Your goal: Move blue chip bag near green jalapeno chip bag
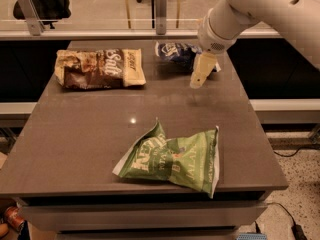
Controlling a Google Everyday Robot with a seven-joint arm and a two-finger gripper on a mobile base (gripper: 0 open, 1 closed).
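Observation:
The blue chip bag (176,51), small, crinkled and dark navy with white lettering, lies at the far middle of the table. The green jalapeno chip bag (172,158) lies flat near the table's front edge, right of centre. My gripper (198,80) hangs from the white arm that comes in from the upper right. It points down just in front of and to the right of the blue bag, above the table top, and holds nothing that I can see. The arm hides part of the blue bag's right half.
A brown-and-cream bag marked Salt (100,68) lies at the far left of the grey table (85,149). A glass-railed counter (100,24) runs behind the table. Floor with a cable (292,219) shows at the right.

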